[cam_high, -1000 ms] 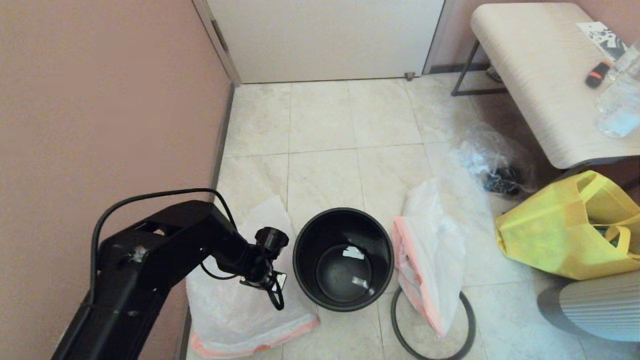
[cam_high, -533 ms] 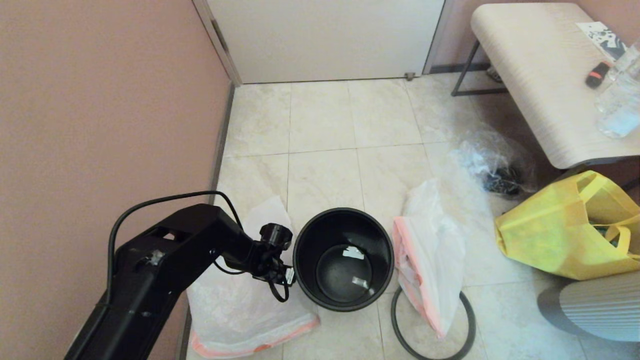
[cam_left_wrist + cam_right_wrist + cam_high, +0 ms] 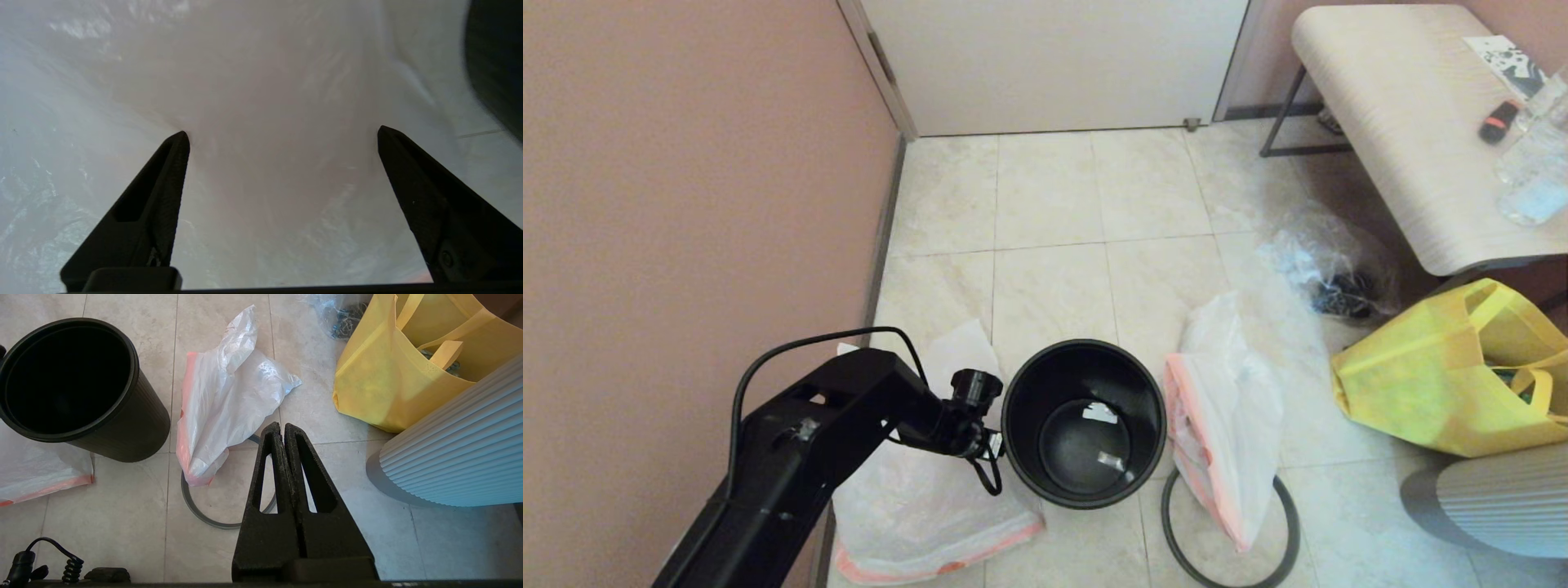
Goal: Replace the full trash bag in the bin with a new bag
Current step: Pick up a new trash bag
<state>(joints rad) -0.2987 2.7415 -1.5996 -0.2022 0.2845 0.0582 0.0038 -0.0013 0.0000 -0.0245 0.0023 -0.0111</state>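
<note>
Bin [image 3: 1084, 425] stands upright on the tiled floor [image 3: 1045, 204], black and round, with no bag inside it; only small pale scraps lie at its bottom. Its thin grey hoop [image 3: 1278, 555] lies flat on the floor to the bin's right, partly under a crumpled white bag with an orange edge [image 3: 1225, 433]. A second white bag with an orange edge [image 3: 915, 506] lies flat on the floor at the bin's left, just beside it. The left gripper [image 3: 282, 134] hangs low over this flat bag, jaws spread wide and holding nothing. The right gripper [image 3: 282, 426] stays apart, above the floor near the hoop, its fingers pressed together and empty. A yellow shopping bag [image 3: 1445, 376] sits farther right, near a clear plastic bag [image 3: 1327, 261] and a pale bench [image 3: 1405, 122].
</note>
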